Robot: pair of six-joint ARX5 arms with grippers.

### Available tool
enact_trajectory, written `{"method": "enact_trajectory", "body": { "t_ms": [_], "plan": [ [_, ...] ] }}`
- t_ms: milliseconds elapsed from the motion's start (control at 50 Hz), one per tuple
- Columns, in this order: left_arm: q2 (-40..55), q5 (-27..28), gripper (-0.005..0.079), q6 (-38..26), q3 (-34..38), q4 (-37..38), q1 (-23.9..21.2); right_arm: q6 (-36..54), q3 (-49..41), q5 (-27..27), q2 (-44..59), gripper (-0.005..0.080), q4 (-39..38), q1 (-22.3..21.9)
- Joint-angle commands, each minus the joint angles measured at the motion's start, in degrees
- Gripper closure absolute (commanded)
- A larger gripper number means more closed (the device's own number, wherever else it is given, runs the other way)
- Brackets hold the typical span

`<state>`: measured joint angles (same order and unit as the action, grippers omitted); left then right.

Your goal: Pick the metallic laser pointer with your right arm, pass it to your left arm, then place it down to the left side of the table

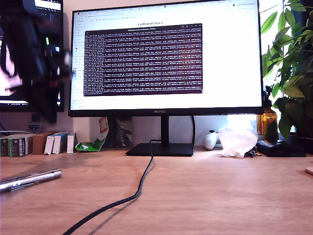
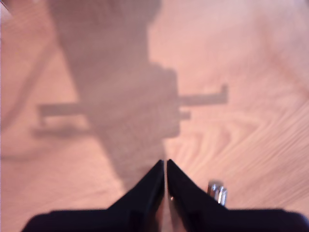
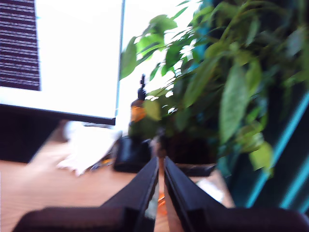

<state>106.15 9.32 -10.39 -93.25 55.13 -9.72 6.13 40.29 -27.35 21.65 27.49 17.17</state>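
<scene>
The metallic laser pointer lies flat on the wood-grain table at the exterior view's left edge, silver and ringed, with its clip showing. A blurred black arm hangs high above it in the exterior view. My first gripper is shut with nothing in it and looks down on the table; one silver end of the pointer shows just beside its fingers, untouched. My second gripper is shut and empty, aimed level at the plant. It does not show in the exterior view.
A black cable snakes from the monitor stand toward the front edge. Behind stand a large monitor, small boxes, a white crumpled bag, an amber bottle and a leafy plant.
</scene>
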Motion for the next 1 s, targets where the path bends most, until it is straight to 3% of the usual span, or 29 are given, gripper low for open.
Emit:
{"method": "enact_trajectory", "body": {
  "t_ms": [0,320,520,700,980],
  "plan": [
    [-4.59,0.02,0.0755,0.48,-0.39,-0.76,-0.20,2.23,-1.77,-1.07,-1.42,0.0746,-1.57,-1.29],
    [-10.32,-0.39,0.0755,-0.26,0.59,-2.14,-0.20,5.66,-6.36,-2.12,-1.79,0.0721,-7.93,-11.21],
    [-15.02,-0.81,0.0755,0.00,3.34,-4.57,-0.20,5.01,-6.67,0.20,-1.79,0.0711,-8.15,-17.03],
    [-24.04,-3.34,0.0755,1.55,13.68,-11.34,-0.15,0.66,-7.23,4.70,-1.79,0.0711,-6.32,-20.63],
    [-36.30,-10.62,0.0755,1.62,30.18,-19.76,0.17,-0.50,-11.50,7.34,-2.01,0.0711,-6.21,-21.03]
  ]
}}
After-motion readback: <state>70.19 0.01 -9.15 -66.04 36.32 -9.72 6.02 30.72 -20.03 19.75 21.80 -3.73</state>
